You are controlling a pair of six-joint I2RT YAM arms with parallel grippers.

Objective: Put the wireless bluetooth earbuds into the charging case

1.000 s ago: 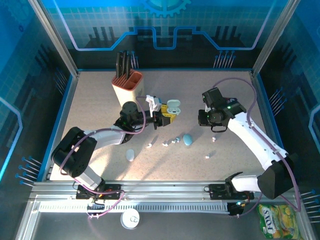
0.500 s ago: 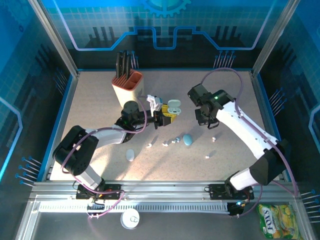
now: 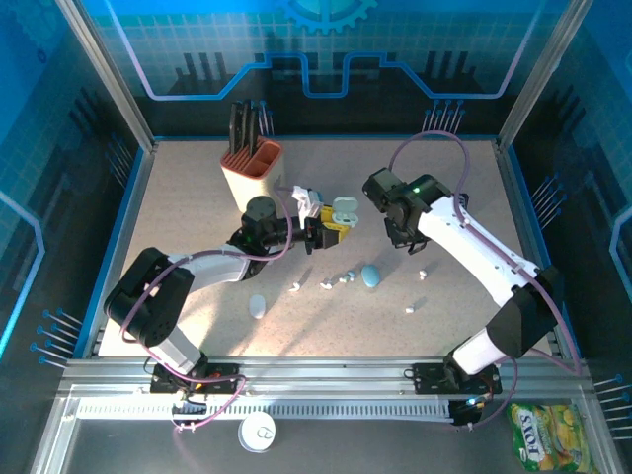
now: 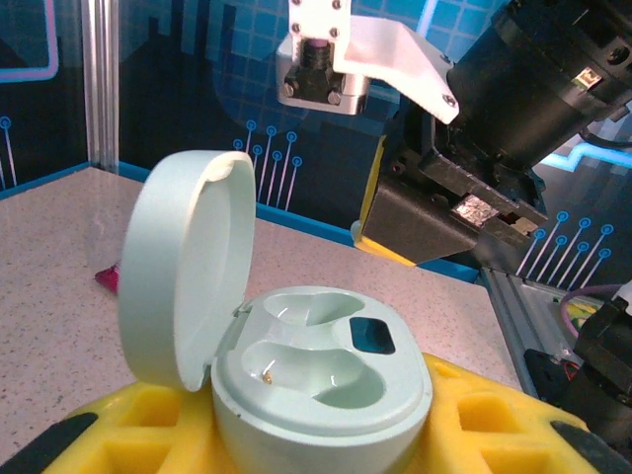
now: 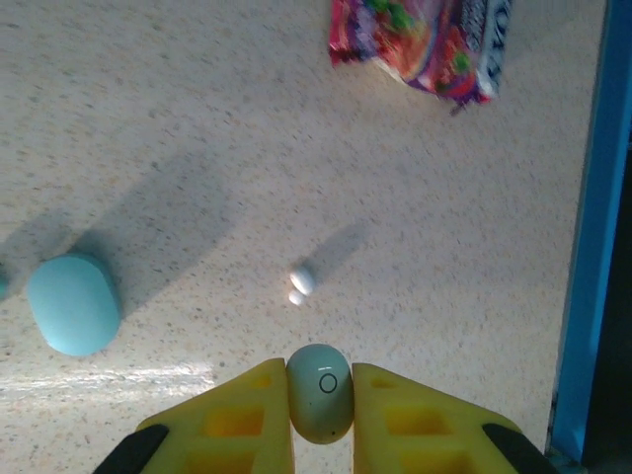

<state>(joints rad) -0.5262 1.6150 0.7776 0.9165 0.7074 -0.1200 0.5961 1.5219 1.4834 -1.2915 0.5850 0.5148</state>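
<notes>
- Table top (image 3: pixel 197 197): speckled beige stone-look surface, flat, matte.
- Edging (image 3: pixel 131 212): blue strip along the table's left, far and right sides.
- Back wall (image 3: pixel 326 39): translucent blue panel printed with a fine grid, a gear motif at top centre and a bright stepped outline.
- Side walls (image 3: pixel 39 148): matching blue panels with circuit-style line and dot markings.
- Corner posts (image 3: pixel 104 69): silver aluminium extrusion, leaning outward in the overhead view.
- Front rails (image 3: pixel 326 373): aluminium profiles across the near edge, with a white slotted duct (image 3: pixel 346 408) below.
- Light: a bright patch (image 3: pixel 326 334) on the near table.
</notes>
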